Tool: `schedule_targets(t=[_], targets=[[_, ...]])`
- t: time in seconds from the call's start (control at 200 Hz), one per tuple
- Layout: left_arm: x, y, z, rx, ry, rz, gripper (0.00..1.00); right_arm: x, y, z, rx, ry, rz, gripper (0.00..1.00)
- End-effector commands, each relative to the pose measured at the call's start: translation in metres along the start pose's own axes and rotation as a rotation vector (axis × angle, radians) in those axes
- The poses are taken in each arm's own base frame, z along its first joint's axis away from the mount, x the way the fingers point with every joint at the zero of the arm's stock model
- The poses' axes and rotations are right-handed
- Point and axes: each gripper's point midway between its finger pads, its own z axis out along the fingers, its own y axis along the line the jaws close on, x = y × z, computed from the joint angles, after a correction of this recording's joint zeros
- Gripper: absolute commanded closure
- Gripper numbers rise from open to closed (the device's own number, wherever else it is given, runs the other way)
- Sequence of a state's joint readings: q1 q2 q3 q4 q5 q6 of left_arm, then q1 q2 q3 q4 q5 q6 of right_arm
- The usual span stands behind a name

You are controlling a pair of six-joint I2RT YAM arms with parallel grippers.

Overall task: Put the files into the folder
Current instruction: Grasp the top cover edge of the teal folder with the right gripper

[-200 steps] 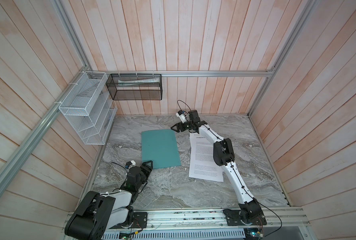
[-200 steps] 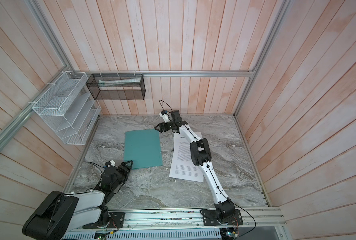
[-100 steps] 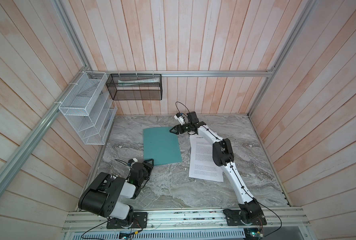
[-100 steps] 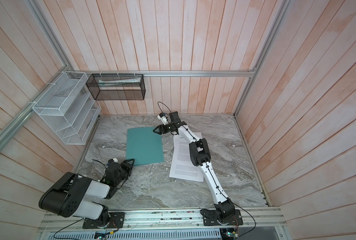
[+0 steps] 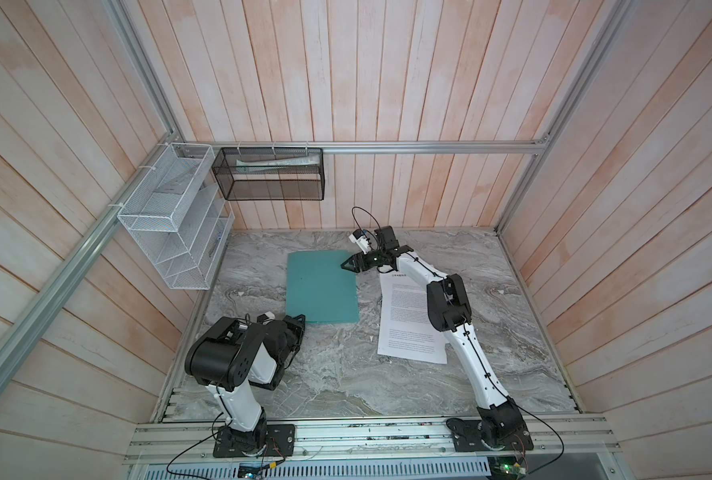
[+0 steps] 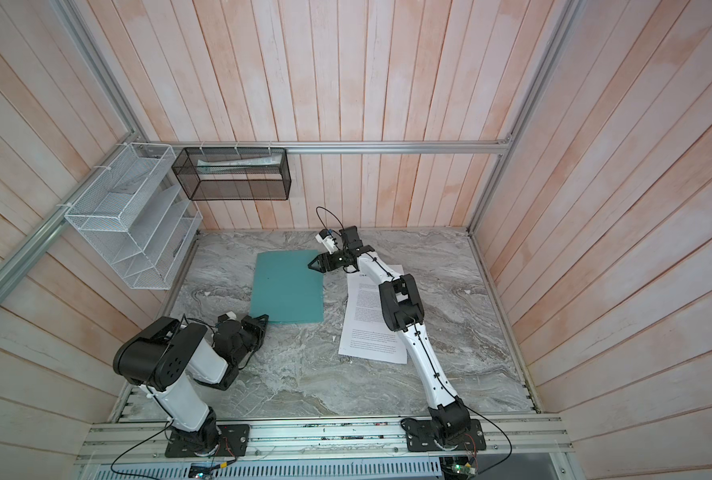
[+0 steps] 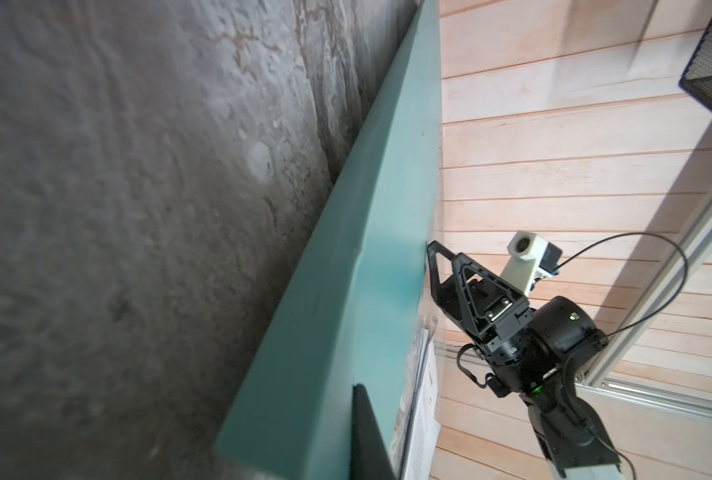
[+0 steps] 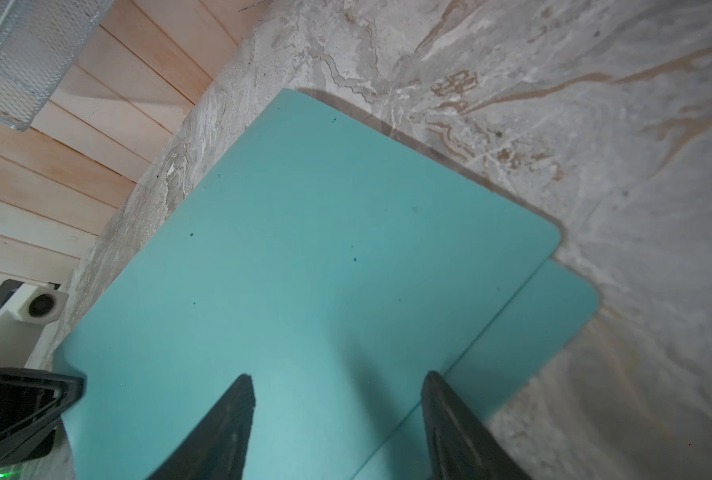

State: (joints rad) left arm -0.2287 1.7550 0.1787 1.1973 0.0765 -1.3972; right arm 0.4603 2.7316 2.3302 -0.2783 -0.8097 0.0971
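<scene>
The teal folder (image 5: pixel 321 286) (image 6: pixel 287 286) lies shut on the marble table, left of centre in both top views. The files (image 5: pixel 408 328) (image 6: pixel 370 332), white printed sheets, lie to its right, partly under my right arm. My left gripper (image 5: pixel 301 318) (image 7: pixel 359 390) is shut on the folder's (image 7: pixel 346 257) near left corner; only one finger shows, lying on the cover. My right gripper (image 5: pixel 344 266) (image 8: pixel 337 378) stands open over the folder's (image 8: pixel 304 232) far right corner, where the top cover sits offset from the lower one.
A white wire rack (image 5: pixel 171 216) hangs on the left wall. A black mesh basket (image 5: pixel 271 174) with rolled papers hangs on the back wall. Wooden walls close in three sides, and an aluminium rail (image 5: pixel 366 432) with both arm bases runs along the front.
My left arm rose and reached to the folder's near left corner, and its gripper shut. My right gripper moved slightly down and toward the front at the folder's far corner and narrowed. The folder shifted slightly.
</scene>
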Motion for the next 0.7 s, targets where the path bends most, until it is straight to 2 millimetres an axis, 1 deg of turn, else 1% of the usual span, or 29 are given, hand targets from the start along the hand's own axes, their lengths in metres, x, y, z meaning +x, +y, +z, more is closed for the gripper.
schedule_targets(t=[0.0, 0.065, 0.115, 0.125, 0.16, 0.17, 0.195, 0.22, 0.3, 0.36, 0.44, 0.54, 0.64, 0.695], targets=[[0.001, -0.013, -0.006, 0.053, 0.017, -0.009, 1.00, -0.012, 0.019, -0.022, -0.008, -0.024, 0.092, 0.37], [0.005, -0.020, -0.010, 0.068, 0.045, -0.009, 1.00, -0.021, 0.034, -0.038, -0.011, -0.081, 0.126, 0.37], [0.008, -0.026, -0.015, 0.086, 0.064, -0.020, 1.00, -0.022, 0.046, -0.052, -0.006, -0.128, 0.155, 0.36], [0.008, -0.027, -0.016, 0.089, 0.066, -0.022, 1.00, -0.025, 0.049, -0.056, -0.004, -0.144, 0.157, 0.36], [0.010, -0.030, -0.021, 0.102, 0.072, -0.031, 1.00, -0.020, 0.052, -0.065, 0.014, -0.171, 0.198, 0.35], [0.010, -0.031, -0.022, 0.103, 0.075, -0.033, 1.00, -0.015, 0.051, -0.065, 0.023, -0.171, 0.218, 0.35], [0.011, -0.033, -0.025, 0.107, 0.080, -0.040, 1.00, -0.015, 0.056, -0.073, 0.028, -0.191, 0.235, 0.35], [0.011, -0.035, -0.028, 0.111, 0.083, -0.043, 1.00, -0.009, 0.059, -0.077, 0.029, -0.194, 0.257, 0.35], [0.014, -0.040, -0.036, 0.111, 0.095, -0.044, 1.00, 0.011, 0.071, -0.089, 0.022, -0.203, 0.323, 0.35], [0.013, -0.046, -0.044, 0.127, 0.091, -0.038, 1.00, 0.020, 0.082, -0.097, -0.004, -0.223, 0.355, 0.35], [0.012, -0.053, -0.054, 0.137, 0.080, -0.028, 1.00, 0.036, 0.094, -0.101, -0.033, -0.216, 0.394, 0.35], [0.008, -0.062, -0.064, 0.151, 0.062, -0.012, 1.00, 0.053, 0.106, -0.098, -0.063, -0.179, 0.417, 0.35], [0.008, -0.068, -0.071, 0.161, 0.057, 0.005, 1.00, 0.067, 0.120, -0.090, -0.118, -0.153, 0.445, 0.35], [0.009, -0.068, -0.074, 0.160, 0.062, 0.010, 1.00, 0.075, 0.127, -0.085, -0.157, -0.139, 0.471, 0.37]])
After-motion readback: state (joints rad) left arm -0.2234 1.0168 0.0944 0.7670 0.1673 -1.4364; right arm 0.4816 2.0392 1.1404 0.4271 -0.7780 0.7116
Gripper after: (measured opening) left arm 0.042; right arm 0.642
